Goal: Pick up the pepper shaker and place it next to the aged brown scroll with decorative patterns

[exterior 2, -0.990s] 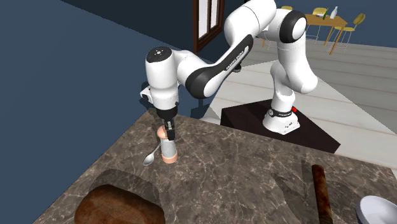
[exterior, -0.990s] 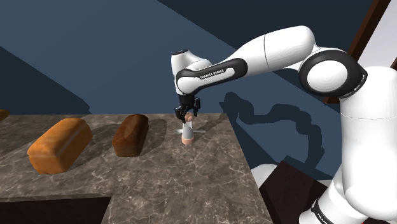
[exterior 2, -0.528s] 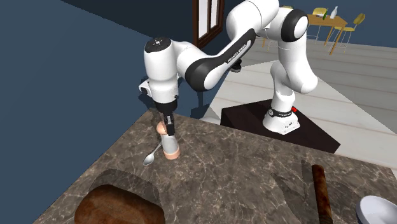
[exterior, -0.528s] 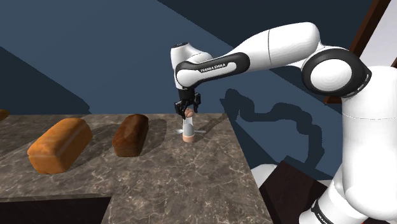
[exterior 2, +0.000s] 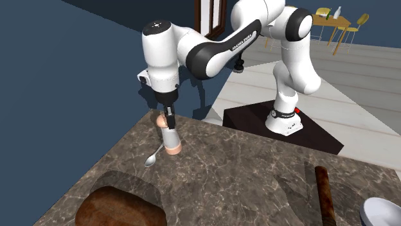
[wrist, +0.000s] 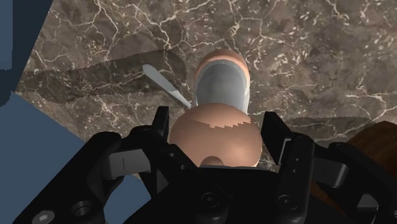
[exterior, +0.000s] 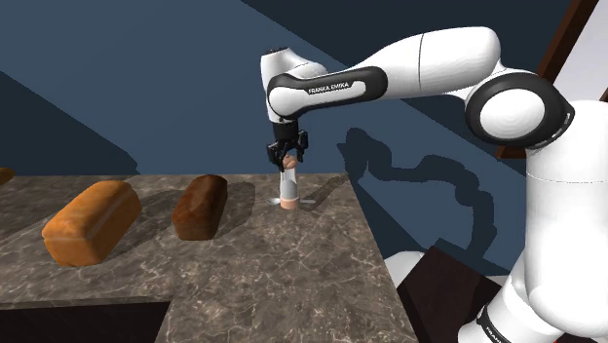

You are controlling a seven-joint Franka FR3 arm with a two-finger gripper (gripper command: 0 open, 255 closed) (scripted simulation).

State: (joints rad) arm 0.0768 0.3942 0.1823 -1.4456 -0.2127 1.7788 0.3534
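Pepper shaker [exterior: 287, 188] (pinkish cap and base, grey body) hangs from the gripper just above the counter near its far edge, just beside a spoon [exterior 2: 153, 156]. We see the 2 fingers of the gripper [wrist: 216, 127] clasping its rounded cap. Risk: that smooth dome could slip or swing during the long carry to the scroll [exterior 2: 324, 192], tipping the shaker.

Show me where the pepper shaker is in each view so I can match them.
Shoulder view: pepper shaker near centre, just above the counter near its far edge, its top in the tool.
Second exterior view: shaker left of centre, near the counter's far edge.
Wrist view: shaker clasped between the tool's fingers.
Shared landmark: the spoon beside it.
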